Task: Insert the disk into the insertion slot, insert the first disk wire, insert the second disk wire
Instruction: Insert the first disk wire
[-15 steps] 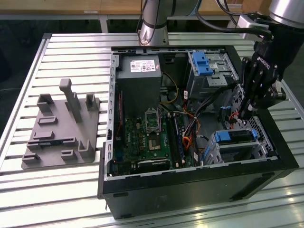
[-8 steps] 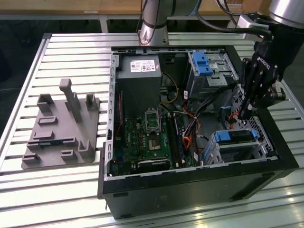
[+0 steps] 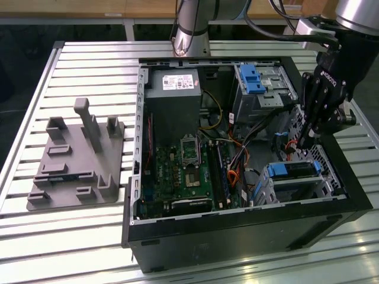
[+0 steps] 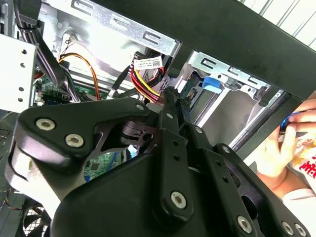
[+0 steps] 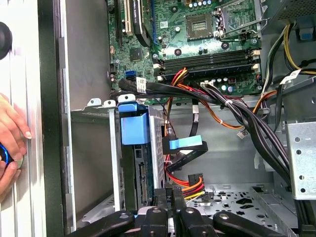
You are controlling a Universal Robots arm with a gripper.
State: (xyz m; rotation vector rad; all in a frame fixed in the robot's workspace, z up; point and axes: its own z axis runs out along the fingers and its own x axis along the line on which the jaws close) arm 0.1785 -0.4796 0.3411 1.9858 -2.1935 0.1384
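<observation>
The disk [image 3: 293, 170] in its blue carrier sits inside the insertion slot [image 3: 327, 177], a small perforated metal cage at the case's corner on the exterior view's right. In the first wrist view the disk [image 5: 133, 129] shows its blue tab and its connector edge. My black gripper [image 3: 305, 142] hangs just above the cage. Its fingers are pressed together on the plug of a red, yellow and black disk wire [image 4: 146, 81], seen in both wrist views. That wire [image 5: 190, 186] is held by its plug in my gripper [image 5: 170, 193]. A flat cable with a blue tab [image 5: 185, 144] hangs near the disk.
A power supply [image 3: 174, 100], a motherboard [image 3: 183, 171] and a blue-latched upper bay [image 3: 254, 77] fill the case. Black cable bundles [image 5: 237, 113] cross above the cage. A grey fixture plate [image 3: 77, 165] lies on the slatted table. A person's hand [image 5: 11, 143] rests outside the case wall.
</observation>
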